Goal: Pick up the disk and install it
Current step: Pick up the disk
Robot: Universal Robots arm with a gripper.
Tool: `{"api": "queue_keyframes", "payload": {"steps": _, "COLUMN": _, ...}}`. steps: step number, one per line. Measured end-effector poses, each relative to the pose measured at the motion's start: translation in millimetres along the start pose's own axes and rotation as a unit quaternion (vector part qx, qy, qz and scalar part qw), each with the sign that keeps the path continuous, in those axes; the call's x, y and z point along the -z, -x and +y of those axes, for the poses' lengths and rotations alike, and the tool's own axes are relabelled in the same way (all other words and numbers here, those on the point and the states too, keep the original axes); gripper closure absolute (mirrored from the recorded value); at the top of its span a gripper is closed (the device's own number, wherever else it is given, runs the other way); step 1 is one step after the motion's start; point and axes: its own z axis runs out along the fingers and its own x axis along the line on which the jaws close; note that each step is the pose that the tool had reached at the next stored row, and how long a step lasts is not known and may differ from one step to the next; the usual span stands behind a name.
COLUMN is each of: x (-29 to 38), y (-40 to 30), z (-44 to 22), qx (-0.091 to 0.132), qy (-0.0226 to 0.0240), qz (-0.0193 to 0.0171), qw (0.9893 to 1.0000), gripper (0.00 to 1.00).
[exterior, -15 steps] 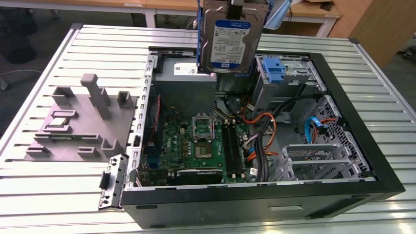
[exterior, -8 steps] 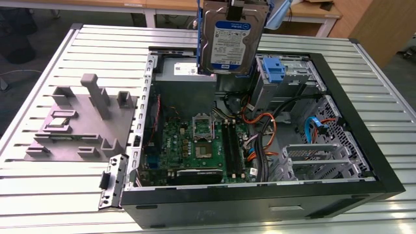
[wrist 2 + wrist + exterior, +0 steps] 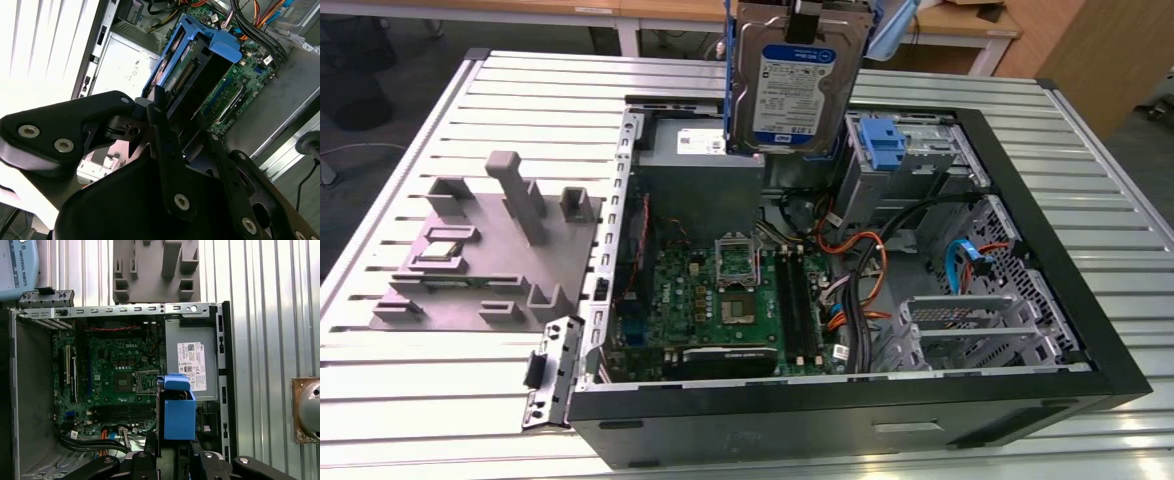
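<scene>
Gripper (image 3: 179, 107): closed on the disk, with its black fingers (image 3: 159, 107) pressed against its opposite flat faces at the upper end.
Disk (image 3: 790, 90): held clear of everything below. It hangs upright with its blue-and-white label facing the exterior camera and blue rails along both long edges.
Arm pose: the tool points straight down over the open computer case (image 3: 854, 420). The disk is above the end of the case that holds the power supply (image 3: 192, 365).
Directly below: in the first wrist view the disk is seen end-on, between the motherboard (image 3: 720, 300) and the power supply.
Drive bays: a blue bracket (image 3: 887, 145) sits in the metal bay just to the exterior view's right of the hanging disk. A perforated drive cage (image 3: 974, 335) lies nearer the case's front.
Surroundings: a grey fixture block (image 3: 480, 260) rests on the slatted metal table (image 3: 427, 400), beside the case on the exterior view's left.
Cut off: the exterior view's upper edge crops the arm and most of the gripper.
Hard to make out: the finger pads' contact, masked by the linkage in both wrist views.
</scene>
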Motion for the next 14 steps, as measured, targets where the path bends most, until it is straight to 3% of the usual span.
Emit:
{"api": "queue_keyframes", "payload": {"steps": 6, "x": -0.1, "y": -0.1, "z": 0.0, "qx": 0.000, "qy": -0.0001, "qz": 0.0017, "qw": 1.0000, "gripper": 0.65}}
{"api": "queue_keyframes", "payload": {"steps": 12, "x": 0.1, "y": -0.8, "z": 0.0, "qx": 0.000, "qy": -0.0006, "qz": 0.0114, "qw": 0.9999, "gripper": 0.65}}
{"api": "queue_keyframes", "payload": {"steps": 14, "x": 0.0, "y": -0.9, "z": 0.0, "qx": 0.000, "qy": -0.0006, "qz": 0.0128, "qw": 0.9999, "gripper": 0.65}}
